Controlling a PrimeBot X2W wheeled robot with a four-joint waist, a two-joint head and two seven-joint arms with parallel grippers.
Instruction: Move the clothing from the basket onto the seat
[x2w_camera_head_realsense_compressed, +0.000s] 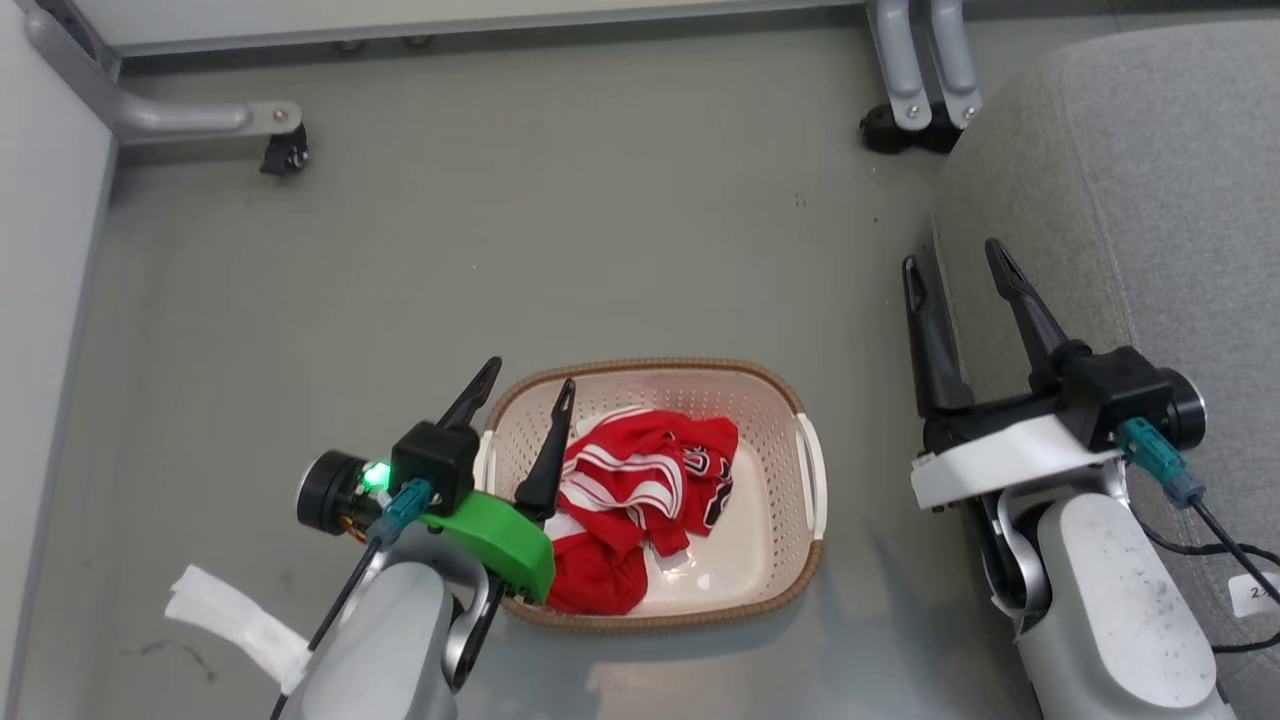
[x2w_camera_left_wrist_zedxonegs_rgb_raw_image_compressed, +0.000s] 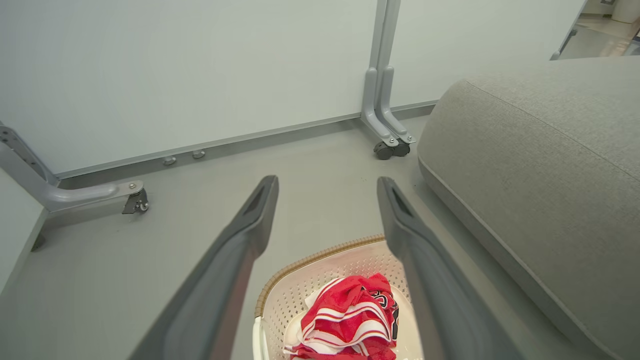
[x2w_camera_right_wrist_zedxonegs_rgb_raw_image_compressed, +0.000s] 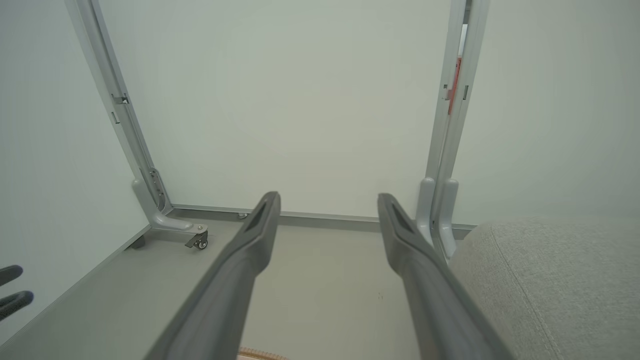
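Red clothing (x2w_camera_head_realsense_compressed: 640, 500) with white stripes lies crumpled in the cream basket (x2w_camera_head_realsense_compressed: 770, 395) with a brown rim, which stands on the grey floor. In the left wrist view the clothing (x2w_camera_left_wrist_zedxonegs_rgb_raw_image_compressed: 352, 320) shows low between the fingers, inside the basket (x2w_camera_left_wrist_zedxonegs_rgb_raw_image_compressed: 292, 290). My left gripper (x2w_camera_head_realsense_compressed: 530, 375) is open and empty, hovering over the basket's left end. My right gripper (x2w_camera_head_realsense_compressed: 955, 255) is open and empty too, raised to the right of the basket at the left edge of the grey seat (x2w_camera_head_realsense_compressed: 1150, 200). The seat (x2w_camera_left_wrist_zedxonegs_rgb_raw_image_compressed: 540, 165) fills the right of the left wrist view, and the seat (x2w_camera_right_wrist_zedxonegs_rgb_raw_image_compressed: 560, 280) shows at lower right in the right wrist view.
White partition panels on grey wheeled feet (x2w_camera_head_realsense_compressed: 285, 150) (x2w_camera_head_realsense_compressed: 905, 125) close off the back and left. A white strip (x2w_camera_head_realsense_compressed: 235, 615) hangs from my left arm. Bare grey floor (x2w_camera_head_realsense_compressed: 600, 250) lies between the basket and the panels.
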